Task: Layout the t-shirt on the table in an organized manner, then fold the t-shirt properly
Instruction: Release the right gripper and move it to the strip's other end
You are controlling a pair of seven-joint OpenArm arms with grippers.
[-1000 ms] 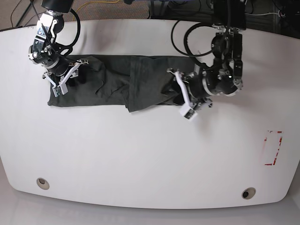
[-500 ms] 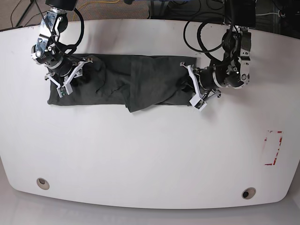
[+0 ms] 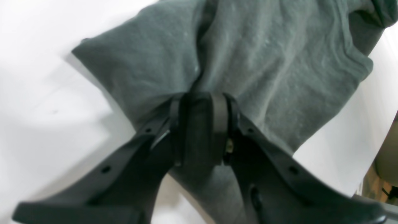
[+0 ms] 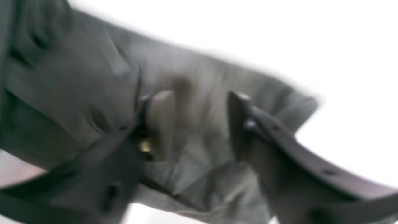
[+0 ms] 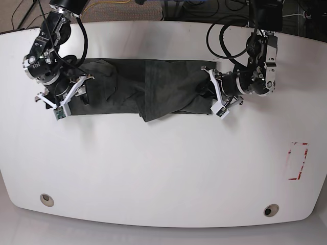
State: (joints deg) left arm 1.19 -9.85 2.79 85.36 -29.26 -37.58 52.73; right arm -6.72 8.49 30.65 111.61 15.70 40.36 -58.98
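Left pincer (image 3: 202,124) clamped on a pinch of the t-shirt (image 5: 148,89), right pincer (image 4: 192,124) spread apart above its other end, white table (image 5: 163,168) beneath both.

Large glossy white table (image 5: 163,168) fills frame. Dark grey t-shirt (image 5: 148,89) lies bunched in long strip across upper middle. Red-and-white marking (image 5: 297,161) at right edge. Two round grommet holes (image 5: 46,199) near lower corners.

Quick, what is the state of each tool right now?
Left tool: shut on the t-shirt, pinching a fold.
Right tool: open, jaws apart, with cloth below them.
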